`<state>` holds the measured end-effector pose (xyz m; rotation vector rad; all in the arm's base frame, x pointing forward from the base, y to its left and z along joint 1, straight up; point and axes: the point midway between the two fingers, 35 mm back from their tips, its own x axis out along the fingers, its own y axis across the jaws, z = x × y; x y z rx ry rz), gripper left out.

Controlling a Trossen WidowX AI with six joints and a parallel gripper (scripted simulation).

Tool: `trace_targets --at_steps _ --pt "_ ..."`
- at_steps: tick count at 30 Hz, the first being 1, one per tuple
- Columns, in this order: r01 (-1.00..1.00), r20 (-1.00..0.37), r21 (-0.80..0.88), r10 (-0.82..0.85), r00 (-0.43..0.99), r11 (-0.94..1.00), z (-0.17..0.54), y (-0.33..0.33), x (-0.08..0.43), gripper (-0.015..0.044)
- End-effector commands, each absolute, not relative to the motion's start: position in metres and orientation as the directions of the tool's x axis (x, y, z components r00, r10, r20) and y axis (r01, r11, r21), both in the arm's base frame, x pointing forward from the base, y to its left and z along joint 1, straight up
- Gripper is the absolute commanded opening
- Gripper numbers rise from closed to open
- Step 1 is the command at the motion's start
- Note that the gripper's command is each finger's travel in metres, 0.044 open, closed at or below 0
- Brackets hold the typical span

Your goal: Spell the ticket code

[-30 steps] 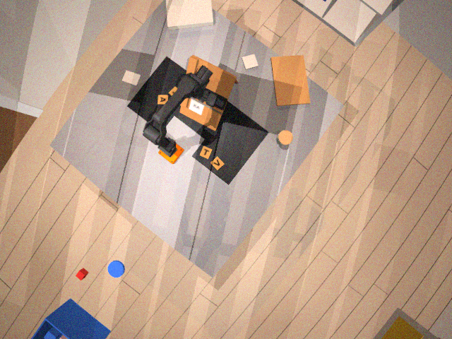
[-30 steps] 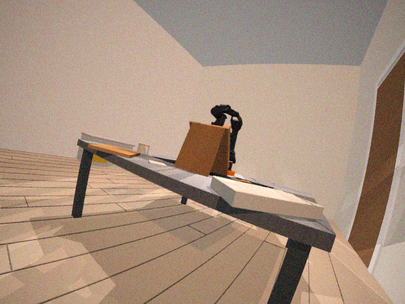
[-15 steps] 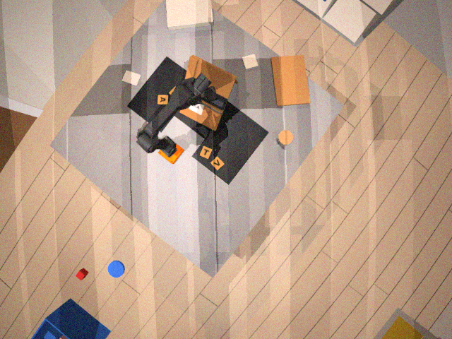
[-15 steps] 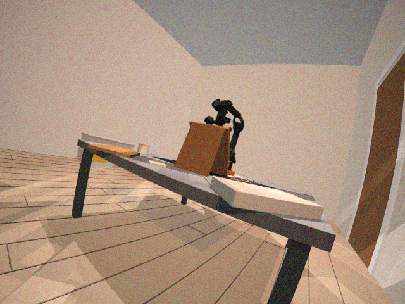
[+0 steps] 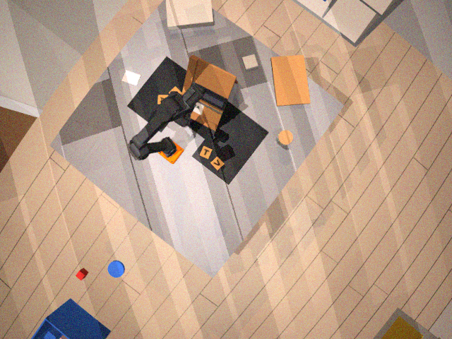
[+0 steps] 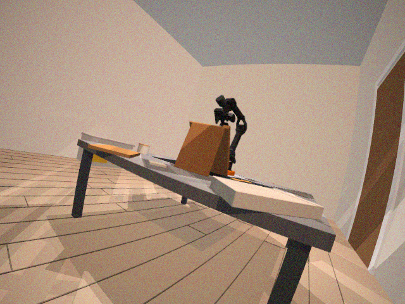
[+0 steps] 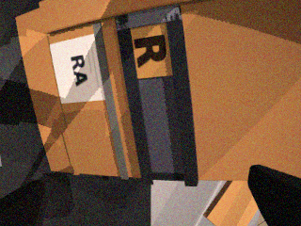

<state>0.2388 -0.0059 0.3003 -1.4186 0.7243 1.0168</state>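
The ticket (image 5: 198, 108) (image 7: 77, 70) on the sloped board (image 5: 215, 80) (image 6: 197, 147) (image 7: 245, 94) reads RA. In the wrist view, the dark rail (image 7: 187, 127) holds one tile, R (image 7: 151, 51), near its top end; the channel beyond it is bare. A T tile (image 5: 205, 152) and a V tile (image 5: 217, 163) lie on the black mat's front right part. An A tile (image 5: 162, 99) and another tile (image 5: 175, 90), partly hidden by the arm, lie on its left part. My gripper (image 6: 224, 124) is open and empty, raised by the board; a finger shows at the wrist view's lower right.
The black mat (image 5: 248, 133) lies around the board. The counter (image 5: 189, 197) also bears a thick pale block (image 5: 189, 13), an orange slab (image 5: 291, 80) (image 6: 114, 150), a round orange-topped object (image 5: 285, 137) (image 6: 143, 148) and two small pale squares (image 5: 131, 78) (image 5: 250, 61).
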Motion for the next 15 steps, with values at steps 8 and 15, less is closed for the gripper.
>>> trace_targets --at_steps 8,15 --pt "-0.835 -0.872 -0.489 0.137 0.469 -0.253 0.3150 -0.0069 0.2268 0.0440" --pt "-0.835 -0.871 -0.491 0.140 0.470 -0.249 0.3150 -0.0060 0.2277 0.0414"
